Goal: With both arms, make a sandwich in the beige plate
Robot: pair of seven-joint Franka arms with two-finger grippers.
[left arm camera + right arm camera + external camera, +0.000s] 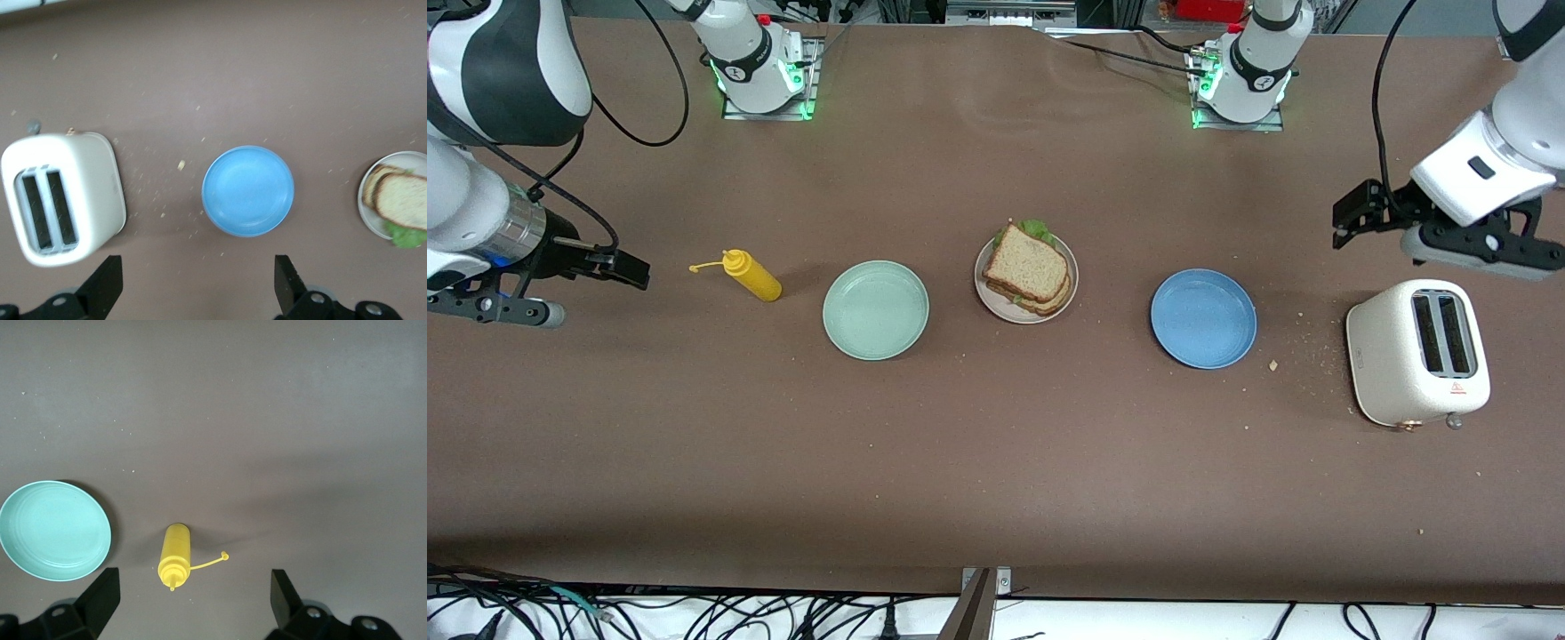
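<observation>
Clearly a robotics lab, staged as a kitchen. Shown by two white arms bolted on metal base plates [765, 105] with green lights, at the edge of a brown-covered table [996, 462] farthest from the front camera. Tangled black cables [694, 613] just off the table's nearest edge. On the table only props: a white toaster [1416, 351], a yellow squeeze bottle [752, 276], coloured plates, scattered crumbs near the toaster.

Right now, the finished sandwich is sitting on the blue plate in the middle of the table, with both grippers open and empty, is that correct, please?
Not quite: the sandwich sits on the beige plate, as the front view shows. The blue plate beside it, toward the left arm's end, holds nothing. The rest stands: the left gripper and the right gripper are both open and empty.
</observation>
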